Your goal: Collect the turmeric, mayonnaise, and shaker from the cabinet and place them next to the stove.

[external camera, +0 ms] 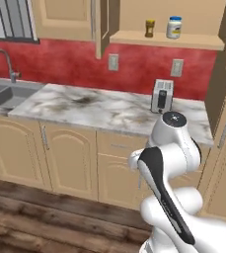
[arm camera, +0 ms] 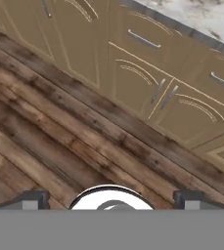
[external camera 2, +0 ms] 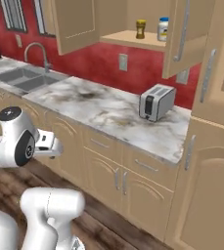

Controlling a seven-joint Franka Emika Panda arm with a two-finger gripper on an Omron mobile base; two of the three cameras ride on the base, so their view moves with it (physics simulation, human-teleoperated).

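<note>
Red wall and a marbled counter [external camera: 99, 106] fill the left base view, where the cabinet [external camera: 102, 29] at the upper middle is seen open, with one turmeric [external camera: 149, 28] and one mayonnaise [external camera: 174, 27] side by side on its shelf at the upper right; one toaster [external camera: 162, 95] is set below. In the right base view the same two jars are found at the top, right of middle; no shaker can be made out. In the hand view the pincer [arm camera: 111, 200] is held released over floorboards, grasping nothing. Collection is judged already begun; a high reach to the shelf is called for.
</note>
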